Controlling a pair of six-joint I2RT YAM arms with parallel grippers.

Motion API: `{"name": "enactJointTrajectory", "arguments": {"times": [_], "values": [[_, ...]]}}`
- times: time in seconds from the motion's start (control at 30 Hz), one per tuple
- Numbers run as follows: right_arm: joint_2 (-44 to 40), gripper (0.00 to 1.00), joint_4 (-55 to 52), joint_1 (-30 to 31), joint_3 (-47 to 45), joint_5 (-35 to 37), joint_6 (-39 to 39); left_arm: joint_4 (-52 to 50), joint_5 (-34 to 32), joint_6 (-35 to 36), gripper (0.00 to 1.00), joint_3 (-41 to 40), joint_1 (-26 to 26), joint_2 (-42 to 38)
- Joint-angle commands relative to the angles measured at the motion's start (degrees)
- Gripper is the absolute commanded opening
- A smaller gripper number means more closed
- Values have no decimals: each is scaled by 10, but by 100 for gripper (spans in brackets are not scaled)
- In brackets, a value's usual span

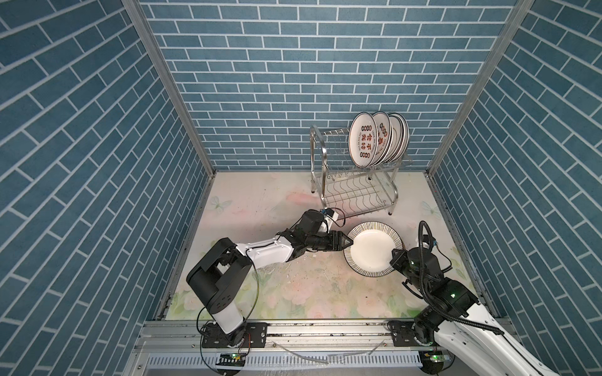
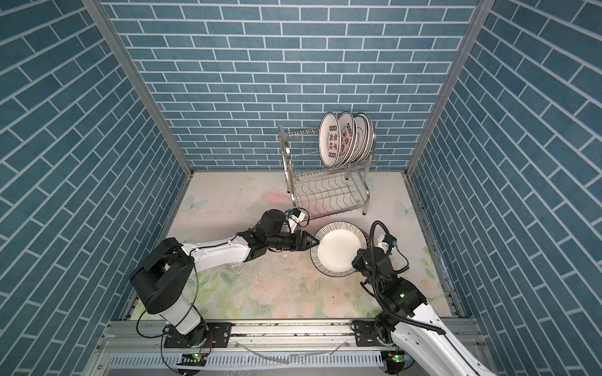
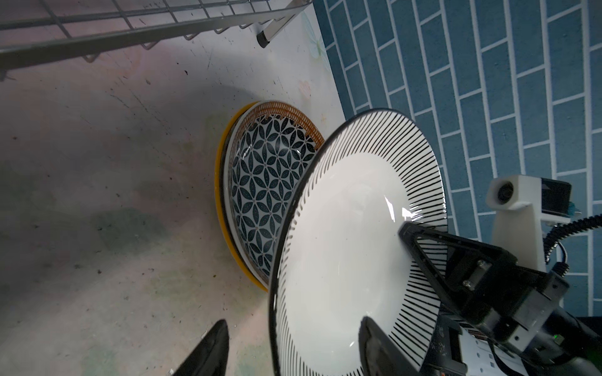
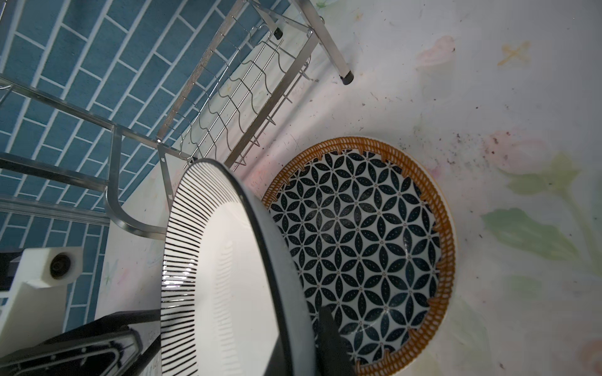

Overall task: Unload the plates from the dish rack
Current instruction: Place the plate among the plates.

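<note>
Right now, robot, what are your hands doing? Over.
Right hand shut on striped plate; left hand open around its far rim. Plate tilted over patterned plate. More plates in rack.

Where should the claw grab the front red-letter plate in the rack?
Probably its top rim, from above. The red-letter plate stands on edge in the dish rack, bottom among the prongs, another plate close behind, so the top edge is freest.

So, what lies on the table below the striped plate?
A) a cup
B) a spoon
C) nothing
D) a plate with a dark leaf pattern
D: the right wrist view shows a patterned plate flat on the table, partly hidden by the tilted striped plate.
</note>
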Motion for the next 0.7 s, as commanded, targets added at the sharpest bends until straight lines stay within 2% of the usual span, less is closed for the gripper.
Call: {"name": "enactJointTrajectory", "arguments": {"times": [0.0,0.07,0.1,0.3,0.67], "values": [[-5,0,123,-5,-5,-32,64,17,13,-2,61,2,1,14],[-3,0,138,-8,-9,-42,62,17,18,-5,50,6,1,21],[-3,0,144,-9,-11,-46,61,17,19,-9,48,7,1,24],[1,0,167,-16,-20,-61,53,9,16,-11,41,8,0,23],[37,0,257,-26,-44,-99,30,-14,15,-5,18,15,0,23]]}}
